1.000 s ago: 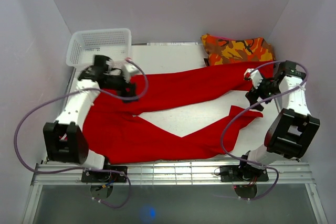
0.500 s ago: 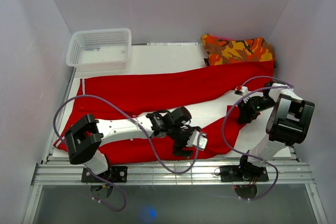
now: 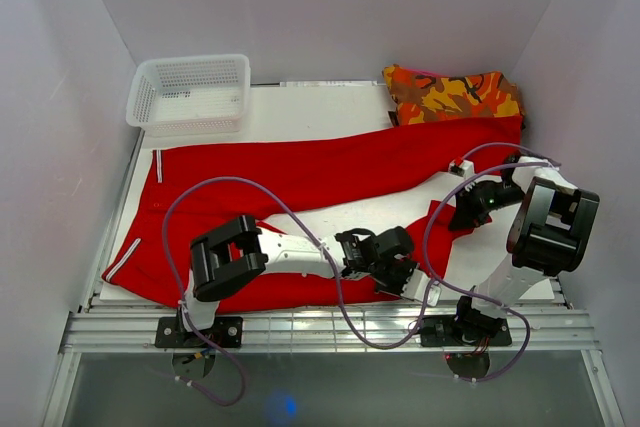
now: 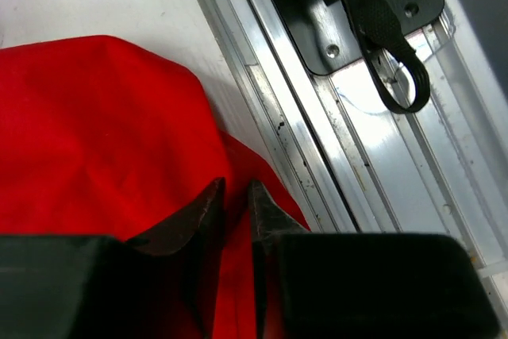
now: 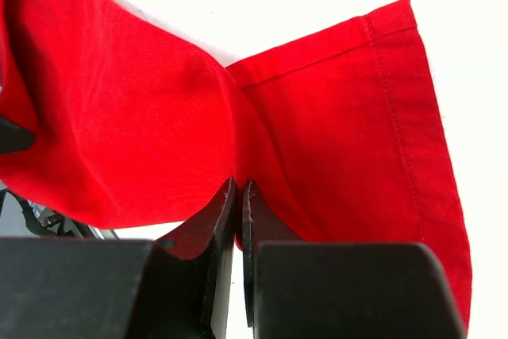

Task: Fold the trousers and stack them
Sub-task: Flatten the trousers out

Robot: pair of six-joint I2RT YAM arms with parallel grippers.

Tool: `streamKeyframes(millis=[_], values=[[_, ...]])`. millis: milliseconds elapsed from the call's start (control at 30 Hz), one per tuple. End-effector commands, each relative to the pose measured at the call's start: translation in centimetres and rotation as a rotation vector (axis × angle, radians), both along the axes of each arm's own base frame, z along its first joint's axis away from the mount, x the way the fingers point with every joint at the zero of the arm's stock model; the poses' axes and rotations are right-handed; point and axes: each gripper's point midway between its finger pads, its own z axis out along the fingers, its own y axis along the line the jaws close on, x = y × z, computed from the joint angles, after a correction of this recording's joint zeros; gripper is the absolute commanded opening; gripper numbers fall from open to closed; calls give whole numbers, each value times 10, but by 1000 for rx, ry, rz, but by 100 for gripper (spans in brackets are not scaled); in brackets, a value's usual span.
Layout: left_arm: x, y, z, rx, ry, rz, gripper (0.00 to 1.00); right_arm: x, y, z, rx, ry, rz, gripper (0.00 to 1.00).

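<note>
Both grippers pinch the red trousers (image 3: 300, 172), which lie spread across the white table (image 3: 310, 112): the left gripper (image 4: 236, 188) nips the near leg's edge beside the front rail (image 4: 317, 156), the right gripper (image 5: 240, 188) clamps near its cuff (image 5: 389, 37).

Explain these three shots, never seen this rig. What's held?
Two robot arms bolted at a table's near edge. The wide picture looks down from above and behind them: left arm, right arm. The other two come from cameras on each wrist, looking along its own jaws. On the table: red trousers spread out, a white basket, a camouflage garment. The right jaws are shut on a leg near its hem. The left jaws stand nearly closed around cloth at the near edge; firm grip unclear.
</note>
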Motion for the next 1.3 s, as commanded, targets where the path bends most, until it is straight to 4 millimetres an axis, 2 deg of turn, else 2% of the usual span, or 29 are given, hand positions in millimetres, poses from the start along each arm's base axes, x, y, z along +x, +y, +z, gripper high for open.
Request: streamKeyframes(millis=[0,67,100,167,200,267,300,333,367,400,467,500,533,600,633,733,767,833,867,900,967,1000,1067,1133,1167,1233,1267], values=[[3,-7,22,-37,-44,1,26,6,5,28,23,-40,-12,8],[0,4,25,-15,-29,1,12,6,4,34,18,-45,-8,8],[-2,8,45,-46,-30,4,1,6,3,38,9,-52,-4,8],[-7,24,60,-56,3,22,0,3,2,43,2,-43,4,8],[-4,30,100,-144,0,45,0,-2,0,47,-9,-16,19,8],[-7,48,136,-213,85,97,0,-11,-2,50,-18,27,40,8],[-1,57,158,-264,127,112,0,-17,-6,48,-50,58,49,8],[1,70,196,-350,157,147,0,-20,-9,46,-66,73,49,8],[8,78,210,-390,172,170,0,-23,-12,44,-85,83,52,9],[31,91,229,-446,168,241,0,-28,-15,40,-105,101,63,15],[60,101,234,-453,217,350,0,-23,-16,36,-111,99,49,35],[93,113,229,-445,224,446,0,-16,-16,33,-103,105,18,53],[112,114,206,-387,256,514,0,-5,-16,34,-98,93,-20,60],[150,126,179,-331,327,650,0,11,-11,37,-47,86,-59,89],[164,127,142,-242,371,713,0,26,-13,46,-43,64,-92,90],[187,135,95,-124,460,814,0,46,-17,56,-43,24,-130,90],[193,138,63,-55,513,847,0,52,-20,63,-60,-23,-133,90],[209,146,42,-6,568,909,0,51,-19,70,-69,-59,-114,89],[215,151,15,51,596,948,0,43,-13,74,-69,-83,-76,88],[226,160,5,71,606,996,0,38,-9,76,-65,-95,-53,87],[241,164,-4,92,639,1043,0,27,6,86,-75,-168,24,84],[249,172,-21,126,666,1080,0,17,14,80,-66,-168,49,80],[259,175,-25,132,691,1113,0,6,31,89,-75,-251,105,77],[262,184,-41,176,711,1147,0,-1,61,82,-92,-296,180,74],[265,186,-44,184,718,1156,0,-8,87,89,-94,-357,260,73],[264,194,-55,216,761,1179,0,-9,110,86,-105,-407,269,72],[264,195,-56,216,777,1178,0,-20,135,91,-89,-453,344,72]])
